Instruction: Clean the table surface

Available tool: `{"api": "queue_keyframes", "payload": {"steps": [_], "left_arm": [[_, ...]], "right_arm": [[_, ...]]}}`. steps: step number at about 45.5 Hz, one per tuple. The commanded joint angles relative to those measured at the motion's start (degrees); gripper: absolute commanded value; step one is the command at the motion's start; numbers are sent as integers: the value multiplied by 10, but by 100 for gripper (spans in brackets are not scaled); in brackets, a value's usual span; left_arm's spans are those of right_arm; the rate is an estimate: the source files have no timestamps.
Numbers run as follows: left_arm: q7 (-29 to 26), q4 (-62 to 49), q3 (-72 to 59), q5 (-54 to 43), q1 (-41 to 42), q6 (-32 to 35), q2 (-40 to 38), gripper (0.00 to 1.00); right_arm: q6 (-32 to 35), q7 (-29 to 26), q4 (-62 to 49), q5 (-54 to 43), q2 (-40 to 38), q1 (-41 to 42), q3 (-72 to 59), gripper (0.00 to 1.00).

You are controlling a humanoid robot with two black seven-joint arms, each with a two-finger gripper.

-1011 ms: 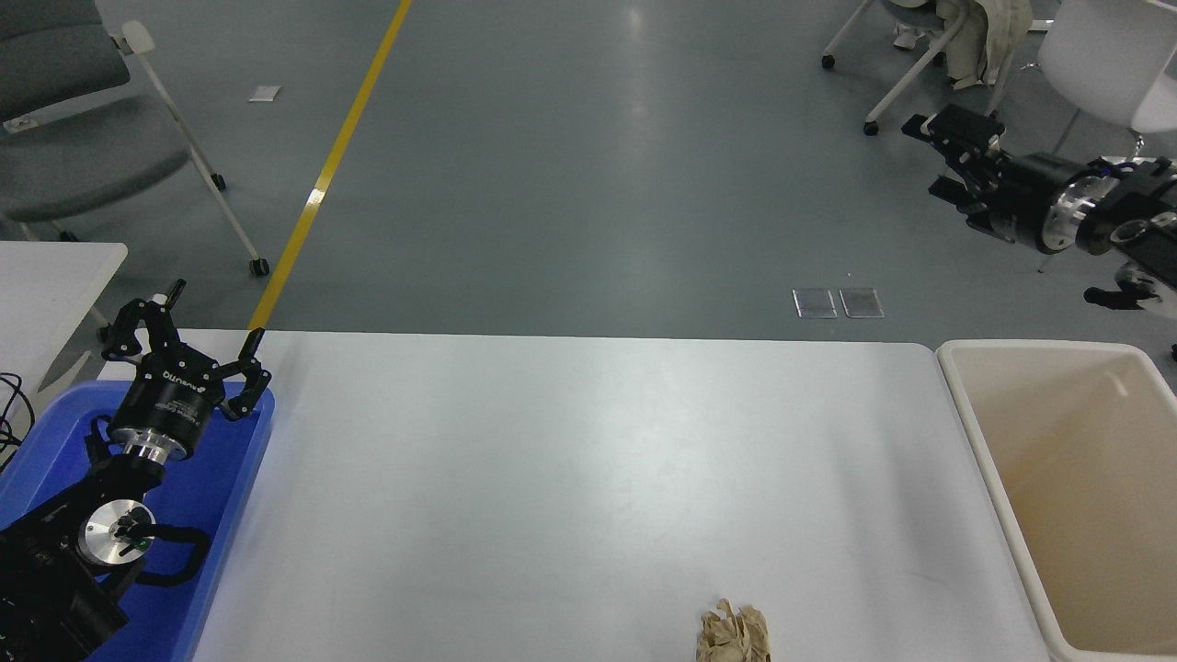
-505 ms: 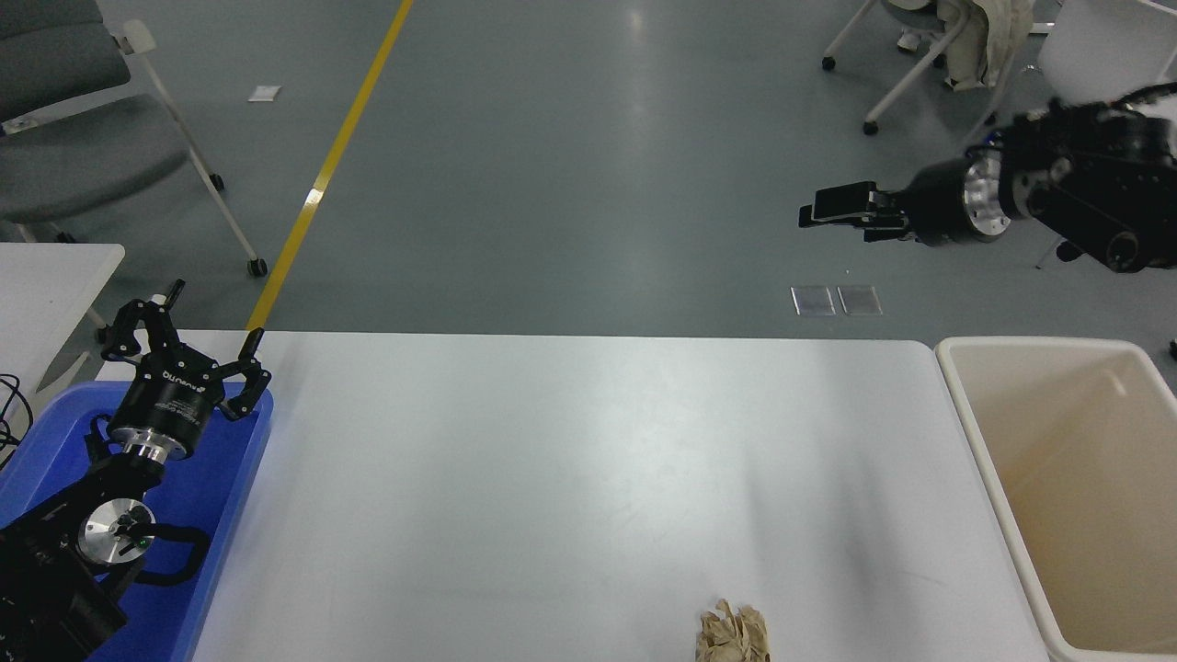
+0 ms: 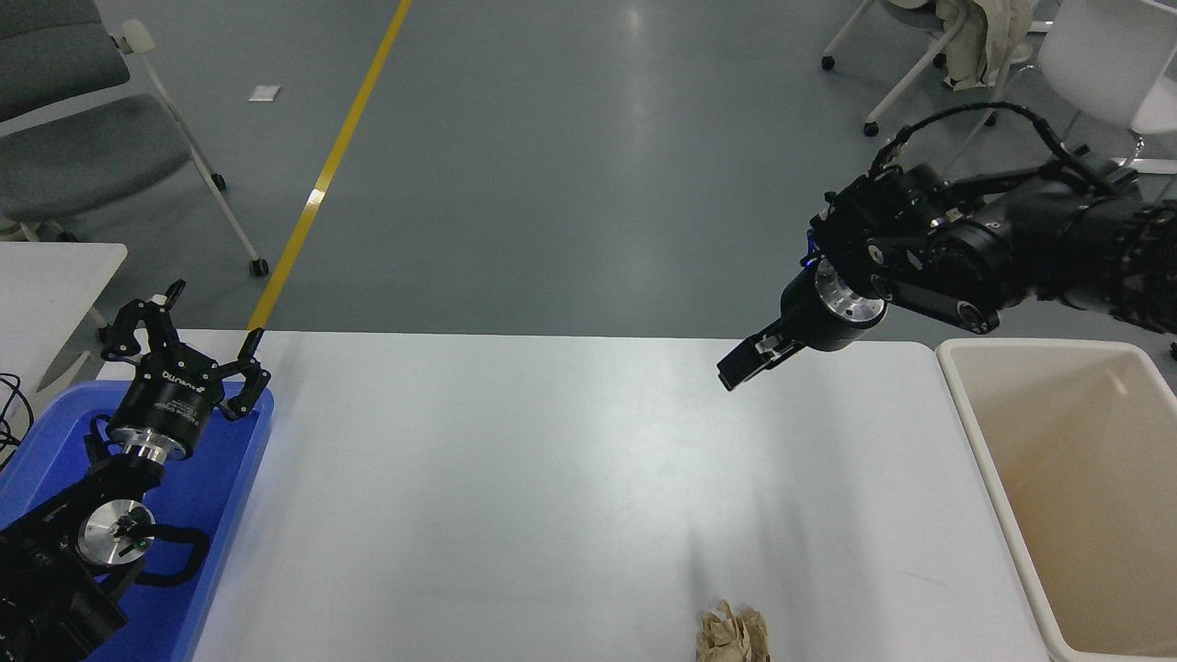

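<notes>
Grey floor beyond; white table surface [image 3: 515,478] fills the foreground, crumpled brown paper [image 3: 733,634] at its near edge.
Right gripper [image 3: 740,365] reaches in from the right, angled down-left above the far edge; fingers look pressed together, grasping nothing. Left gripper [image 3: 184,336] parked over blue tray [image 3: 234,478], fingers spread. Beige bin [image 3: 1002,487] stands at the right end.

Grey floor [image 3: 570,165], yellow line [image 3: 326,175]; wheeled chairs [image 3: 83,138] both far corners.
</notes>
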Motion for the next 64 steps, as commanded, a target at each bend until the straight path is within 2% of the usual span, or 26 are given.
{"api": "queue_keyframes", "payload": {"steps": [1, 16, 30, 64], "left_arm": [[0, 0, 0, 0, 0, 1, 0, 100], [0, 1, 0, 0, 0, 1, 0, 100], [0, 0, 1, 0, 0, 1, 0, 100], [0, 0, 0, 0, 0, 0, 0, 100]], "right_arm": [[1, 1, 91, -15, 19, 6, -34, 100], [0, 0, 107, -34, 18, -80, -32, 100], [-1, 0, 145, -34, 19, -101, 22, 100], [-20, 0, 70, -35, 1, -195, 63, 100]]}}
